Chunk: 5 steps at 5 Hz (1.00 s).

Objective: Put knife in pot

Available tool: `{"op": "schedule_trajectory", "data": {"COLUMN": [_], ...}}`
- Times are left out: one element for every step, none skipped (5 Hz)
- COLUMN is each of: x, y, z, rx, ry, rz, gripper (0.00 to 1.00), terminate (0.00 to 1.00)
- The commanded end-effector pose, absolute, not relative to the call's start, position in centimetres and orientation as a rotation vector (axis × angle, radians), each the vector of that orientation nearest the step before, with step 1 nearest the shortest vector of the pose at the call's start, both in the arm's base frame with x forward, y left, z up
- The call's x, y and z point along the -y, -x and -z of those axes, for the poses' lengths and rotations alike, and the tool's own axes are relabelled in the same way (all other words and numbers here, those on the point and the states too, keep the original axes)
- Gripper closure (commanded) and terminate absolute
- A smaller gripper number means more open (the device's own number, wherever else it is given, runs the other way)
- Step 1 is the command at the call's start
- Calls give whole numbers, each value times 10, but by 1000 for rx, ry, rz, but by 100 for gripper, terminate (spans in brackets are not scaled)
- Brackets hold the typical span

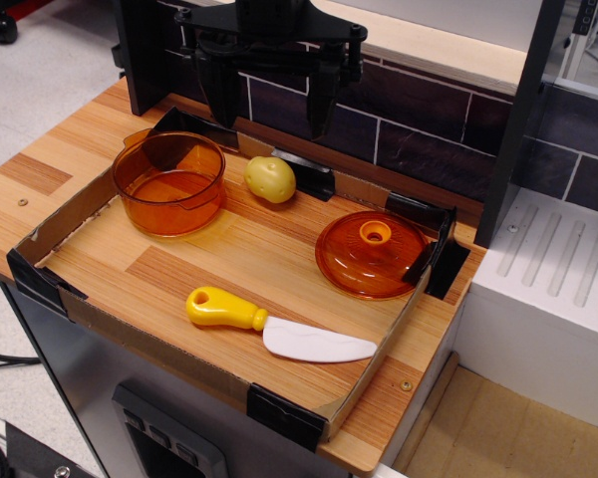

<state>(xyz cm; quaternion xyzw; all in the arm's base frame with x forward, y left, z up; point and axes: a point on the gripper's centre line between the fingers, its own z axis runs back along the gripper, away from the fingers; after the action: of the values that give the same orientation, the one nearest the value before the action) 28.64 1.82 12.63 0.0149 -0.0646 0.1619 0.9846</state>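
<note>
A wooden table with a striped, smooth grain is seen from above, and a low cardboard wall is set around its working area, held at the corners by black plastic brackets. Behind it, at the far side, a wall of dark purple tiles with pale joints is seen. To the right a white ribbed unit is placed beside the table.

The black gripper is held above the far edge of the table, with its two long fingers spread wide apart. Nothing is held between them and nothing is touched; the pot and the ball are both below it and apart from it.

The pot is found at the far left of the enclosed area. It is round, made of clear orange plastic, with deep straight walls and a small lip on its rim, and it stands upright with nothing in it. A flat domed lid of the same orange plastic, with a ringed knob in its middle, is laid at the right, close to the cardboard wall.

The knife is laid flat near the front edge, well apart from the pot. Its chunky yellow handle, pierced by a hole at the end, is pointed left, and its broad white curved blade is pointed right.

A small yellowish ball, rounded like a potato, is set just right of the pot.
</note>
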Motion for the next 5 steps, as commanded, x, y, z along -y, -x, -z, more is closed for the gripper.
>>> {"op": "schedule_trajectory", "data": {"x": [-18, -13, -15, -14, -21], "y": [-286, -283, -273, -257, -243], "z": [-126, -120, -108, -100, -85], "rx": [130, 59, 32, 53, 81], "ry": [-30, 43, 78, 54, 24], "rz": [-325, -81, 142, 393, 644], "gripper": [0, 0, 0, 0, 0], "terminate": [0, 0, 0, 0, 0]}}
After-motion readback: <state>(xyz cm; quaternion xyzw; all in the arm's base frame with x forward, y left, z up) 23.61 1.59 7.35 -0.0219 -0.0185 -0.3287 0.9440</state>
